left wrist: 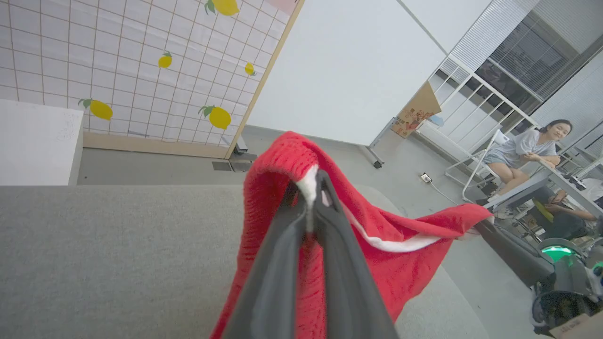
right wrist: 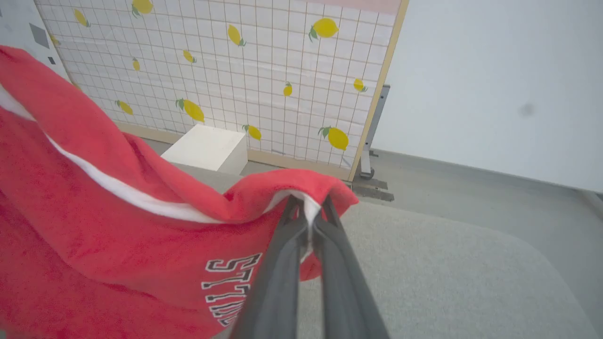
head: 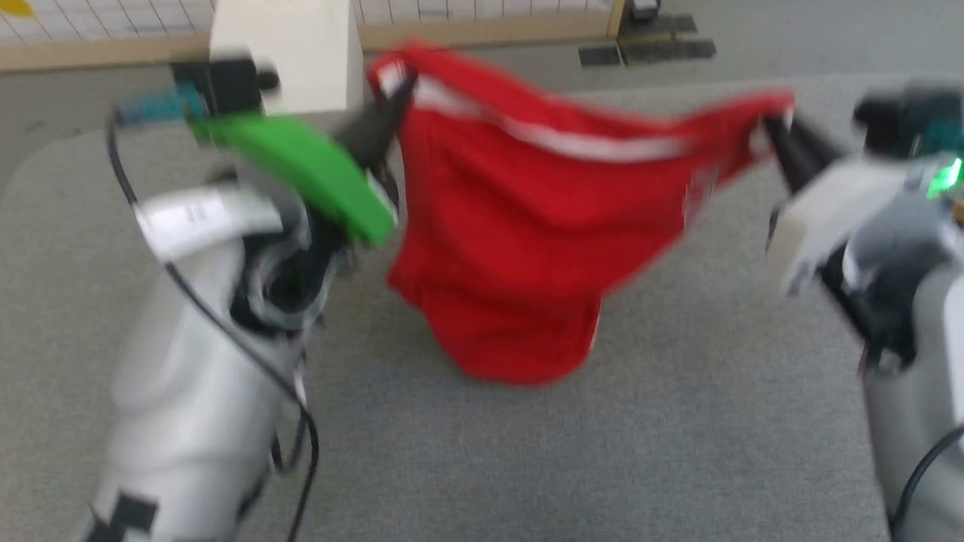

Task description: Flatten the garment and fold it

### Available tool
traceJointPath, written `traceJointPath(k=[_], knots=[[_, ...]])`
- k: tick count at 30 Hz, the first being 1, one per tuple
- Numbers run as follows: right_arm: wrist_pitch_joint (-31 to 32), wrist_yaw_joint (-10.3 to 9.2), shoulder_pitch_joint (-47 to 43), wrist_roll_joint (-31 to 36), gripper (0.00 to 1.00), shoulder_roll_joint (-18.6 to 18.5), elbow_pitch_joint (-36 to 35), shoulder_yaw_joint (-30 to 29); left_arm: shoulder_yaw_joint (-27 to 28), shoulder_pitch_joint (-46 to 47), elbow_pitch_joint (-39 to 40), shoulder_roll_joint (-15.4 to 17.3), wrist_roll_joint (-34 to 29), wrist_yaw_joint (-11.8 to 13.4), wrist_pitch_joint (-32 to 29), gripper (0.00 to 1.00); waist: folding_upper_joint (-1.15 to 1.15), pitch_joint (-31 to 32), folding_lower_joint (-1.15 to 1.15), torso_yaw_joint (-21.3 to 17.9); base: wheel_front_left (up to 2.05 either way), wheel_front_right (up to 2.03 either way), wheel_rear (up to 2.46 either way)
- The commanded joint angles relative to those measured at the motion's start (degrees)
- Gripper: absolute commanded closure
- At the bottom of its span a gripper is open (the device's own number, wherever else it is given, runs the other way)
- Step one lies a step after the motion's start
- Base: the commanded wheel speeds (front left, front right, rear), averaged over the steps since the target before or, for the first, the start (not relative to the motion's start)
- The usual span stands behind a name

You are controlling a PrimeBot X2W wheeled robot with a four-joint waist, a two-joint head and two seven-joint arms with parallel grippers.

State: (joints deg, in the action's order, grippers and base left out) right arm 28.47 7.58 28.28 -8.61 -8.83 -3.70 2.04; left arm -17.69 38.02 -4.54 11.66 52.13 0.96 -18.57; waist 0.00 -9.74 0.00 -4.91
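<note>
I'm looking down on a wide grey cloth-covered surface [head: 602, 452] that is stretching across the whole work area. Behind it a tall screen [right wrist: 264, 70] with a grid and yellow lemons printed on it is standing on the floor.

The garment [head: 520, 233] is hanging in the air above the middle of the grey surface, strung between both arms by its upper edge. It is sagging in the centre, and its lower bulge is dropping towards the surface; the head view is too blurred for me to tell whether it is touching.

A white box [right wrist: 207, 148] is sitting at the far edge, in front of the screen.

The left gripper [left wrist: 313, 188] is pinching one top corner of the garment, jaws closed tight on the white trim. The right gripper [right wrist: 308, 209] is doing the same at the other corner, jaws pressed together on the white edge with red cloth folding over the tips. The two grippers are standing well apart.

A white band [head: 572, 139] is running along the garment's upper edge between the two corners. Near the right gripper, outlined lettering [right wrist: 231, 282] is showing on the red cloth.
</note>
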Motion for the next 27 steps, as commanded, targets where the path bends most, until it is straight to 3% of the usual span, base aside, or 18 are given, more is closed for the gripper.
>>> traceJointPath(k=[1, 7, 12, 16, 21, 27], knots=[[0.03, -0.09, 4.01, -0.63, 1.0, -0.7, 1.44, 0.57, 0.38, 4.22, -1.34, 0.43, -1.17, -0.46, 0.3, 1.0, 0.0, -6.42, 0.0, -0.65, 0.0, 0.0, 0.0], [-2.53, -0.09, 23.09, -2.61, 1.0, -3.09, 8.95, 3.43, 1.05, 21.73, -8.86, 1.36, -7.86, -0.68, 4.63, 1.0, 0.0, -14.95, 0.0, -1.56, 0.0, 0.0, 0.0], [-9.17, -0.09, 36.91, 0.62, 1.0, -2.99, 14.57, 2.47, 4.69, 33.81, -13.47, 1.03, -10.3, -0.09, 12.42, 1.0, 0.0, -19.6, 0.0, -2.46, 0.0, 0.0, 0.0], [-14.66, -0.09, 43.06, 3.27, 1.0, -2.01, 18.63, 1.26, 7.0, 38.9, -16.45, 0.41, -10.3, -0.88, 18.14, 1.0, 0.0, -21.19, 0.0, -2.53, 0.0, 0.0, 0.0], [-17.57, -0.09, 41.82, 3.08, 1.0, -1.36, 23.25, 2.19, 6.82, 37.45, -19.75, 0.49, -9.4, -3.55, 19.77, 1.0, 0.0, -21.38, 0.0, -1.97, 0.0, 0.0, 0.0], [-15.65, -0.09, 30.09, -2.02, 1.0, -2.87, 26.95, 7.8, 0.88, 23.48, -21.76, 3.32, -11.1, -6.47, 17.18, 1.0, 0.0, -18.21, 0.0, -0.94, 0.0, 0.0, 0.0]])
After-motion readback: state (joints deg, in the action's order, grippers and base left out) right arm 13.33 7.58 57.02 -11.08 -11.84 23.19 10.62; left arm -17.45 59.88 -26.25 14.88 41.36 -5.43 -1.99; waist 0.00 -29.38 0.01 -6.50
